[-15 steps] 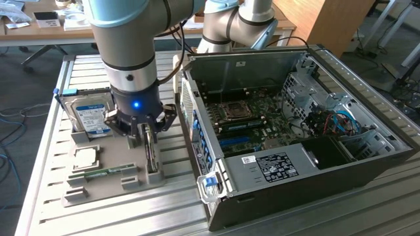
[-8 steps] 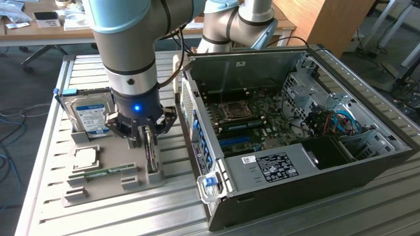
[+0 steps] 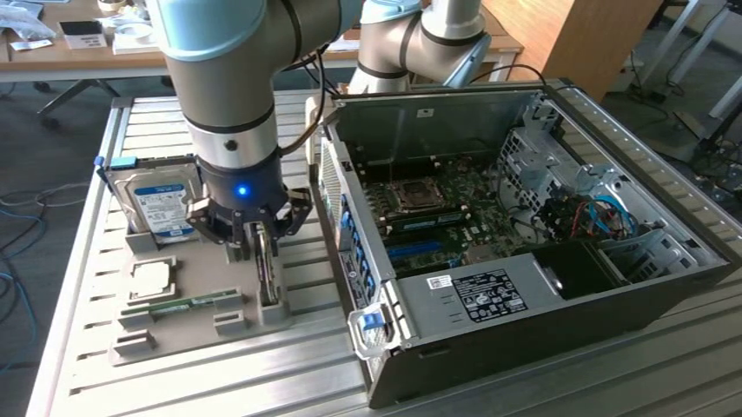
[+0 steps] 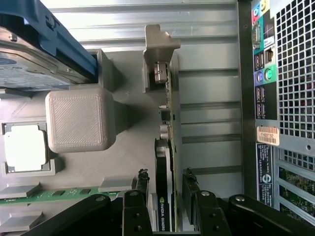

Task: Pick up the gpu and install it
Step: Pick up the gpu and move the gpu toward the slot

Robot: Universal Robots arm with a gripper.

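Observation:
The gpu (image 3: 269, 271) stands on edge in a slot of the grey parts holder (image 3: 186, 334), just to the exterior view's left of the open computer case (image 3: 487, 343). In the wrist view the gpu (image 4: 163, 167) is a thin dark card, with its pale metal bracket (image 4: 158, 44) at the far end. My gripper (image 3: 257, 241) is lowered over the card's near end. The gripper (image 4: 166, 183) is open and its fingers (image 4: 142, 181) straddle the card, one on each side. A narrow gap shows on both sides.
On the same holder sit a blue-labelled hard drive (image 3: 162, 204), a square silver processor (image 3: 151, 278) and a green memory stick (image 3: 186, 304). The case lies open with its motherboard (image 3: 447, 204) exposed. Its rear port panel (image 4: 263, 59) is close beside the card. Slatted metal table (image 3: 151, 382) underneath.

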